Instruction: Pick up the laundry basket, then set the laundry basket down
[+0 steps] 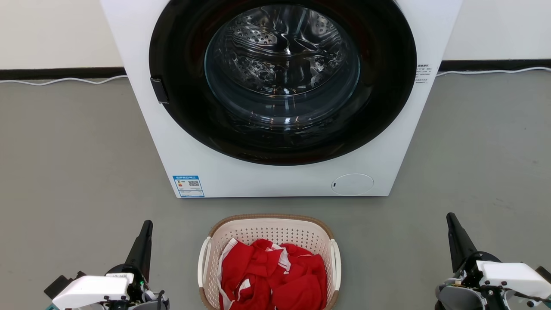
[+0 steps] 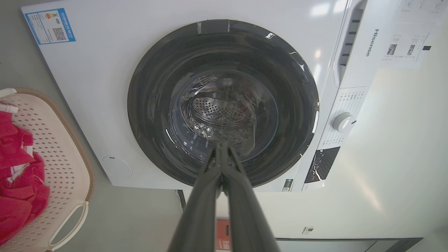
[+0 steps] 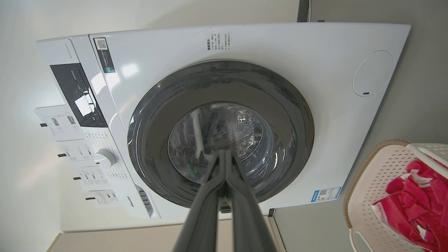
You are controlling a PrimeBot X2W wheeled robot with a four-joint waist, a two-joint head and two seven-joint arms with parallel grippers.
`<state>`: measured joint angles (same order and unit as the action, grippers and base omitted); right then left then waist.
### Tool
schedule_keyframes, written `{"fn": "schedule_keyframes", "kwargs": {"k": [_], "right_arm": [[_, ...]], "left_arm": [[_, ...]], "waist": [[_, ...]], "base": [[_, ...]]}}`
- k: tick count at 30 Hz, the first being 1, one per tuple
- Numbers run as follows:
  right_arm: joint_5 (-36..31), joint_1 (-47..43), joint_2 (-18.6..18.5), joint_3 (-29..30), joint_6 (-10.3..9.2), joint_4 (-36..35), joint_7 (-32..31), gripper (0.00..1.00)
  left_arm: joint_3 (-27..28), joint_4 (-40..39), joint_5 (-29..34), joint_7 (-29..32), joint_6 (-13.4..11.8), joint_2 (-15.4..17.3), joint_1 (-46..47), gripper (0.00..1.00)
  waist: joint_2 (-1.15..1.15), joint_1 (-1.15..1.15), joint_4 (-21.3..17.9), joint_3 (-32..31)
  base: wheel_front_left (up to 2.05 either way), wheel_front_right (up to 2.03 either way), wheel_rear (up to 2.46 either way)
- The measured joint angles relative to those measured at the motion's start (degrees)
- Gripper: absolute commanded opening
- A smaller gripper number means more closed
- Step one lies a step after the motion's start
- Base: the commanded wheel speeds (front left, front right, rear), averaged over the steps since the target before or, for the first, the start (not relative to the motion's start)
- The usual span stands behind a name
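**A:** First entry?

**B:** Laundry basket (image 1: 271, 234): cream, brown rim, white side handles. It stands on the floor (image 1: 64, 150), near and central, just in front of the washer (image 1: 275, 183). Contents: red clothes (image 1: 271, 280).

**A:** Left claw (image 1: 147, 224)?

**B:** Near, left of the basket and apart from it. Fingers pressed together, holding nothing.

**A:** Right claw (image 1: 450, 217)?

**B:** Near, well to the right of the basket. Fingers likewise closed tight, empty, pointing towards the washer door.
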<state>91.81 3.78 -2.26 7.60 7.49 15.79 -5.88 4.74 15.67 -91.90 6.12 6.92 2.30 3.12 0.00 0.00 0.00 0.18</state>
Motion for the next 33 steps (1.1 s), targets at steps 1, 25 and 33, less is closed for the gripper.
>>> {"fn": "schedule_keyframes", "kwargs": {"k": [1,25,33], "right_arm": [[0.0,0.0,0.0,0.0,0.0,0.0,0.0,0.0],[-4.2,-3.8,0.7,-1.9,0.0,1.5,2.4,1.0],[-10.5,-3.8,0.7,-2.3,0.0,0.5,3.6,1.0]], "left_arm": [[0.0,0.0,0.0,0.0,0.0,0.0,0.0,0.0],[-1.4,2.3,1.2,-2.4,-0.2,-0.5,-3.8,1.0],[-2.2,2.3,5.0,-3.9,-0.2,0.1,-3.8,1.0]], "waist": [[0.0,0.0,0.0,0.0],[0.0,0.02,0.0,0.0],[0.0,0.01,0.0,0.0]], "base": [[0.0,0.0,0.0],[0.0,0.0,0.0],[0.0,0.0,0.0]]}}
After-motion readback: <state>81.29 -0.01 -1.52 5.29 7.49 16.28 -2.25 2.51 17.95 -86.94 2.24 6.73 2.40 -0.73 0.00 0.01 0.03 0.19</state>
